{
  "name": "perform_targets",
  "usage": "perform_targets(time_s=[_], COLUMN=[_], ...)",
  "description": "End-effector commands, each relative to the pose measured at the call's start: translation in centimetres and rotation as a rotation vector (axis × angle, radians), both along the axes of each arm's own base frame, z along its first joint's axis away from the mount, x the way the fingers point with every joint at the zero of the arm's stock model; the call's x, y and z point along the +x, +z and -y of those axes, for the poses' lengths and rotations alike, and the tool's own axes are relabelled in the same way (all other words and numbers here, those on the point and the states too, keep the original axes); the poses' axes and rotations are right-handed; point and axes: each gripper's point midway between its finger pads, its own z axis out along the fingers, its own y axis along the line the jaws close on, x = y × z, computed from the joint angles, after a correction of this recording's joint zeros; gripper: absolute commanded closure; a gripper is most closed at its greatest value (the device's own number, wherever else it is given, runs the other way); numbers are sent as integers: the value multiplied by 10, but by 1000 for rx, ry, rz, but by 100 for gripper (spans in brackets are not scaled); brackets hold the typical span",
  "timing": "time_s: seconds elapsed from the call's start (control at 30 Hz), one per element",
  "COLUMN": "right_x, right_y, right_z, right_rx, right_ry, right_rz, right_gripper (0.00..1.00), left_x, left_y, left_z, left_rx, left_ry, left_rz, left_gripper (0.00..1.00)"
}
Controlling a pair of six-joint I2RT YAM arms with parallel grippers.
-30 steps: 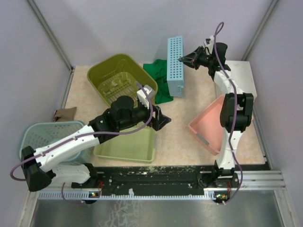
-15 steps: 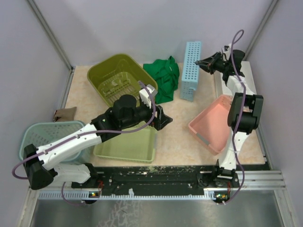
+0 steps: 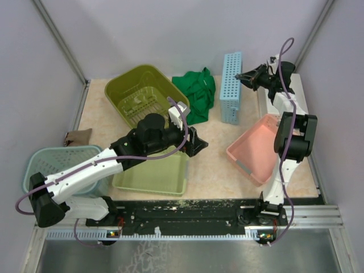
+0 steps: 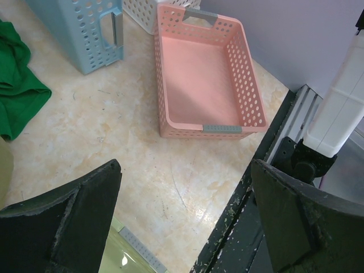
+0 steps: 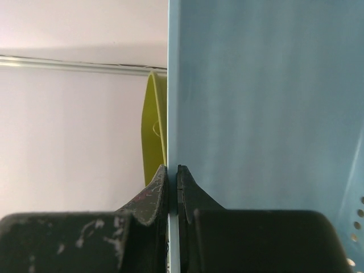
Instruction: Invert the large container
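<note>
Where the bench (image 3: 216, 165) runs toward its far right corner, the large blue container (image 3: 231, 85) stands on edge, just beside the green cloth (image 3: 196, 94). The right hand (image 3: 243, 77) is pinched tight on its thin wall. The flip looks half done, and the next move is letting go. The left hand (image 3: 196, 145) hovers spread wide and empty.

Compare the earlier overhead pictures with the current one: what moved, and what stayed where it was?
The blue basket, standing on edge, was carried rightward, away from the green cloth. The right hand stayed clamped on its wall throughout. The left hand stayed open by the light green tray, barely shifting. The olive basket, pink basket and teal basket did not move.
</note>
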Motion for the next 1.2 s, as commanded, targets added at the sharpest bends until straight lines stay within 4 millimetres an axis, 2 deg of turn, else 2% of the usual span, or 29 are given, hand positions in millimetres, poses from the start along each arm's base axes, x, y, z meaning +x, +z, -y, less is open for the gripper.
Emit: perform_targets(time_s=[0.0,0.23,0.43,0.53,0.6,0.73,0.87,1.03,1.17], right_x=[3,9,16,12,8,8,11,16,18], right_y=[41,38,39,48,61,65,48,2,-38], right_z=[-15,-73,-114,-136,-142,-131,-105,-68,-27], right_rx=[23,95,192,238,281,303,259,154,25], right_ry=[51,154,224,285,319,309,248,173,65], right_rz=[141,117,105,117,157,161,117,-15,-132], right_gripper=[100,100,100,100,100,100,100,100,98], left_x=[-3,-3,-4,-4,-5,-5,-6,-6,-5], left_y=[16,16,16,15,15,16,14,14,13], left_z=[2,-1,-7,-8,-8,-9,-9,-7,-5], left_rx=[-38,-39,-39,-36,-36,-38,-36,-34,-33], left_ry=[-11,-4,12,13,12,12,12,5,-2], left_rz=[22,19,21,20,20,20,18,18,17], left_gripper=[0,0,0,0,0,0,0,0,0])
